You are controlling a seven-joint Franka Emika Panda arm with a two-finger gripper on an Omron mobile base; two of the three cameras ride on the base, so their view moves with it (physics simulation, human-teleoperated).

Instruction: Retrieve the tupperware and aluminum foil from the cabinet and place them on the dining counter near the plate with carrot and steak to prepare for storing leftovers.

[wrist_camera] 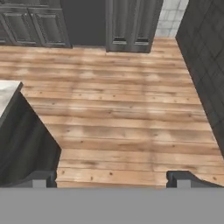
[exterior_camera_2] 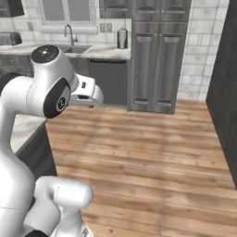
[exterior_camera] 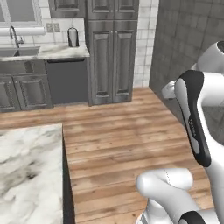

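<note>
In the hand view the gripper (wrist_camera: 111,178) shows as two dark finger tips (wrist_camera: 41,178) rising well apart at the bottom edge, spread wide with nothing between them but bare wooden floor (wrist_camera: 118,118). In the right base view the hand (exterior_camera_2: 88,95) juts from behind the arm's white wrist, which hides its fingers.

The floor runs back to dark grey tall cupboards (wrist_camera: 131,22), cut off at the top of the hand view, and to a dark tiled wall (wrist_camera: 205,57) on the right. At the left edge of that view a corner of the dining counter (wrist_camera: 6,94) shows, its marbled top mostly out of frame above a dark side panel. The left base view gives more of this counter (exterior_camera: 28,170), though its near and left parts are cropped.

Across the room stands the sink counter (exterior_camera: 48,51) with a faucet (exterior_camera: 14,36) and a small dark-and-silver object (exterior_camera: 72,37), too small to identify. A toaster (exterior_camera_2: 10,38) sits at the right base view's left edge.
</note>
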